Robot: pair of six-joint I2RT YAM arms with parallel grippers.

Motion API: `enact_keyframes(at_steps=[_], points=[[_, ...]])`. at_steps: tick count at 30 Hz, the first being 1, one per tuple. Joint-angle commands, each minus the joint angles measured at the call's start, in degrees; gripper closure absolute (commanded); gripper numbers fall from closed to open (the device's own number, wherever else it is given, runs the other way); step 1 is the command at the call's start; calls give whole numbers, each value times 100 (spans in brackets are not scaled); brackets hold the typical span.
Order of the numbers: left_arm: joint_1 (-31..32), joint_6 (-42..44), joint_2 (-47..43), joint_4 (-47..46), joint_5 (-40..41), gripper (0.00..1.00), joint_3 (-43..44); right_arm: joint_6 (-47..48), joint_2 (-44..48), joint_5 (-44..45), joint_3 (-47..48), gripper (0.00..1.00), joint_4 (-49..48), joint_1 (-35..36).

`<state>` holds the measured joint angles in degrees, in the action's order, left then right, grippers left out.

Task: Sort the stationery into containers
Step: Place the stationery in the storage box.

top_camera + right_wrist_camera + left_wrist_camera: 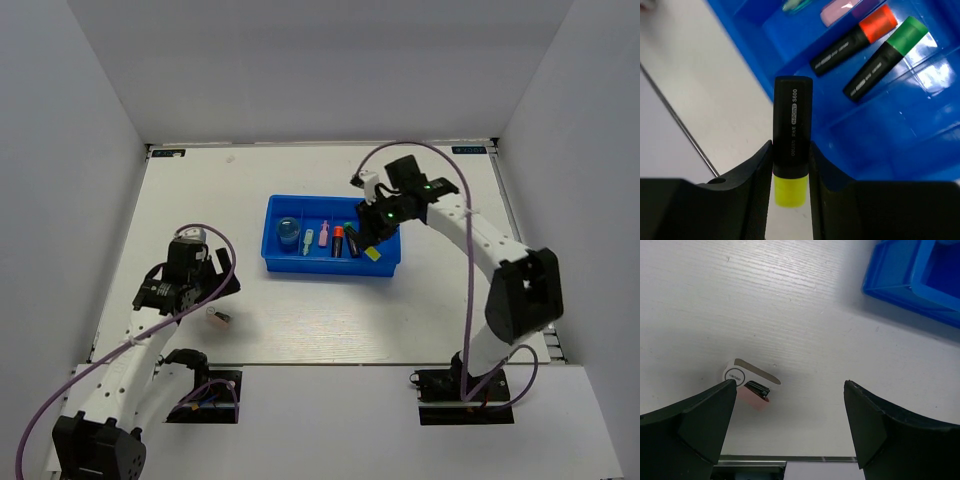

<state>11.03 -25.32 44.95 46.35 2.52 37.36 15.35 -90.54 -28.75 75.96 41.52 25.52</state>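
Note:
The blue tray (330,266) lies mid-table. It holds a blue round piece (289,234), a whitish piece (309,238), a pink piece (324,232), an orange-capped highlighter (339,240) and a green-capped highlighter (352,242). My right gripper (368,238) is shut on a yellow-capped highlighter (792,110), held above the tray's right end near its front wall (900,130). The orange-capped (855,40) and green-capped (885,57) highlighters lie below it. My left gripper (790,384) is open and empty above the table, with a small pink and white piece (751,385) by its left finger.
White walls enclose the table on three sides. The pink and white piece (218,319) lies near the table's front edge, left of centre. A metal strip (790,458) runs along that edge. A corner of the tray (920,275) shows at the top right of the left wrist view.

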Motion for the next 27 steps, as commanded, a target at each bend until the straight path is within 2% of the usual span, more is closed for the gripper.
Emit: enact_keyframes(at_steps=[1,5,6,10,14,15,18,21,24,27], points=[[-30,-349,102,181,213,1,86,-2095,-462,765,471,100,-907,295],[-48,-815,50,287,389,1,157,-2695,-658,1565,420,100,-1531,515],[-57,-877,32,278,467,1,140,-2774,-701,2166,428,100,-1698,568],[-57,-1560,101,348,740,1,8,-3160,-1140,3022,945,100,-1394,639],[-48,-2107,391,366,855,1,-89,-3232,-1483,3007,1131,100,-1260,639],[-57,-2274,435,366,872,1,-132,-3223,-1536,2972,1131,86,-1260,656],[-66,-2600,699,103,785,1,-291,-3162,-1633,2745,1087,59,-1260,674],[-65,-2802,962,-64,697,1,-353,-3074,-1581,2586,1052,50,-1313,656],[-66,-2987,1279,76,749,1,-160,-2776,-1135,2489,860,35,-1374,630],[-65,-3128,1455,305,784,1,-54,-2609,-764,2366,613,30,-1611,630]])
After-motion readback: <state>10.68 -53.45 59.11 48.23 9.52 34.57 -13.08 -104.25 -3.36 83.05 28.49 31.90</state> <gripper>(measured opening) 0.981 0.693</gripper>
